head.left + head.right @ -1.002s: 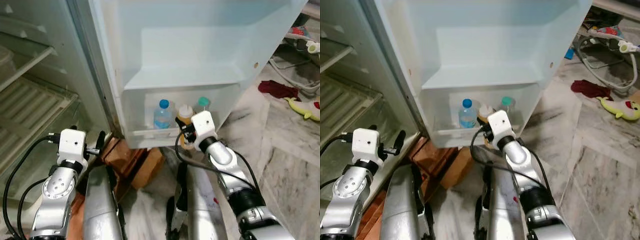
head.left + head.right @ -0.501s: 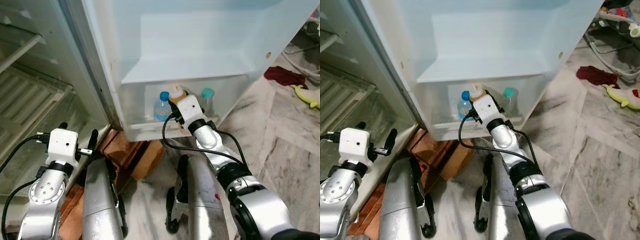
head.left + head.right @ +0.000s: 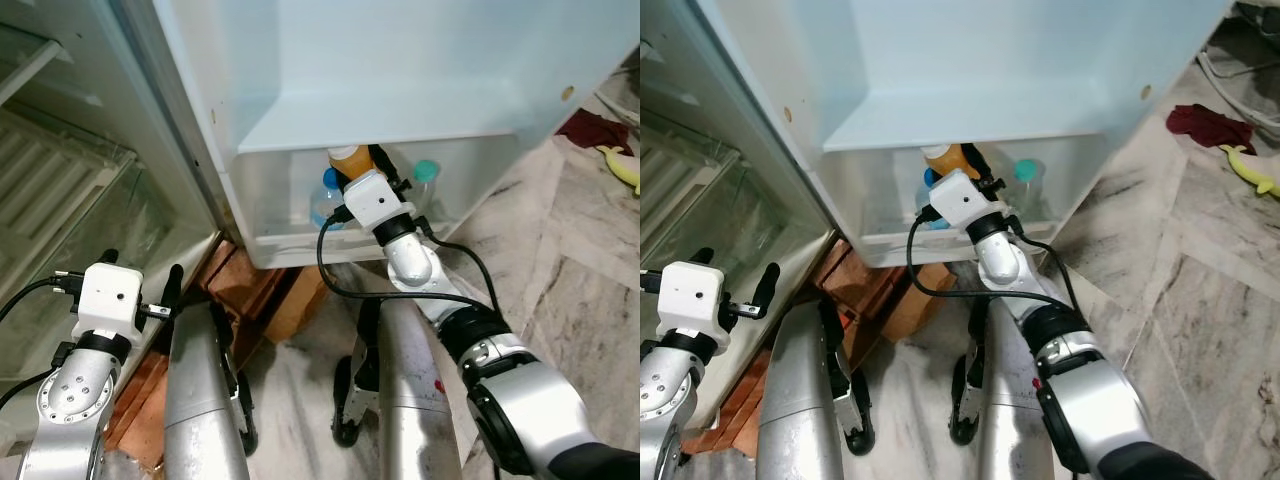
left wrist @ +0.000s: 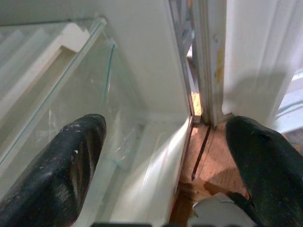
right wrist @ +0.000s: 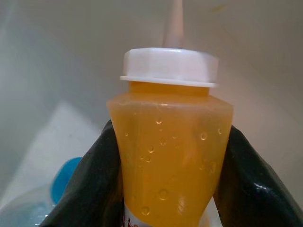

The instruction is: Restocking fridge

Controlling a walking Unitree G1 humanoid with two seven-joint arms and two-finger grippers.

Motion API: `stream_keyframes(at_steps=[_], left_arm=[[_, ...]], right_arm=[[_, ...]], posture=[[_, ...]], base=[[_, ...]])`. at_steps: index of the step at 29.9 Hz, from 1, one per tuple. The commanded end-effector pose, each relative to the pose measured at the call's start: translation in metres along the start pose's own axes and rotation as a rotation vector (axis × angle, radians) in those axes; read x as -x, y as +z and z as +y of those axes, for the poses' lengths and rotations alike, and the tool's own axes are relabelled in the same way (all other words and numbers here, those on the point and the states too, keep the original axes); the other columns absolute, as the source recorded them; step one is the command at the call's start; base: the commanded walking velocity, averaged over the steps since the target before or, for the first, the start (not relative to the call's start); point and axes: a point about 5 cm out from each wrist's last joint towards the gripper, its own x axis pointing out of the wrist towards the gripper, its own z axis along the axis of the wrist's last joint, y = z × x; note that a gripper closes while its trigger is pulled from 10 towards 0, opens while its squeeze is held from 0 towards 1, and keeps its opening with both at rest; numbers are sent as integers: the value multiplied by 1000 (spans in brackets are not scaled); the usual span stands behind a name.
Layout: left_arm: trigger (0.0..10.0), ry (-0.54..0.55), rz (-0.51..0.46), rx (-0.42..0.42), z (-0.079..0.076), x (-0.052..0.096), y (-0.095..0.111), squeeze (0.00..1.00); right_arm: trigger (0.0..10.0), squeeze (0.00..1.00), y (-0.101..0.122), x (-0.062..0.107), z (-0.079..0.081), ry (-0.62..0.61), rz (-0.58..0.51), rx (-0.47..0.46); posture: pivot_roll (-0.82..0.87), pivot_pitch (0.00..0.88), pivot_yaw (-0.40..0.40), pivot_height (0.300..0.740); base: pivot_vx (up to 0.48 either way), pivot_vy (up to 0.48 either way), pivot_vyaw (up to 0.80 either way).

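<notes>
Looking down through the left eye view, I see the right gripper (image 3: 362, 168) at upper centre, closed on a juice bottle (image 3: 348, 158) held just above the door bin (image 3: 262, 210). A blue-capped bottle (image 3: 328, 180) and a green-capped bottle (image 3: 427, 171) already stand in that bin, either side of the arm. At lower left the left gripper (image 3: 140, 285) hangs near the fridge's foot, doing nothing.

The right eye view gives the same scene; a red cloth (image 3: 1202, 124) and a toy (image 3: 1252, 172) lie on the marble floor (image 3: 1200, 290) at far right.

In the left wrist view, two black fingers (image 4: 78, 142) stand wide apart with nothing between them, facing a glass shelf (image 4: 66, 94).

In the right wrist view the bottle fills the centre, white cap (image 5: 169, 66) up, both fingers (image 5: 90, 175) pressing its sides below the shoulder. Droplets bead its skin, so I judge it wet, slippery and fairly heavy with liquid; the plastic would give a little. That grip under the shoulder looks the safest.
</notes>
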Motion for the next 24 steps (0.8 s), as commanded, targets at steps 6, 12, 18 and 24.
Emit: stream_keyframes(at_steps=[6,12,18,24], left_arm=[[10000,-1,14,-20,1,4,0,0],[10000,-6,10,-27,1,5,1,0],[10000,-19,13,-43,1,8,1,0],[10000,-26,12,-48,1,8,3,0]], right_arm=[[10000,0,-8,11,10,12,37,4],[10000,0,-33,35,18,40,204,-9],[10000,0,-44,42,16,50,288,-55],[10000,0,-53,55,14,3,366,-149]], posture=[[245,328,-49,515],[253,337,-43,515],[256,348,-32,515],[256,353,-25,515]], base=[[0,0,0],[0,0,0],[0,0,0],[0,0,0]])
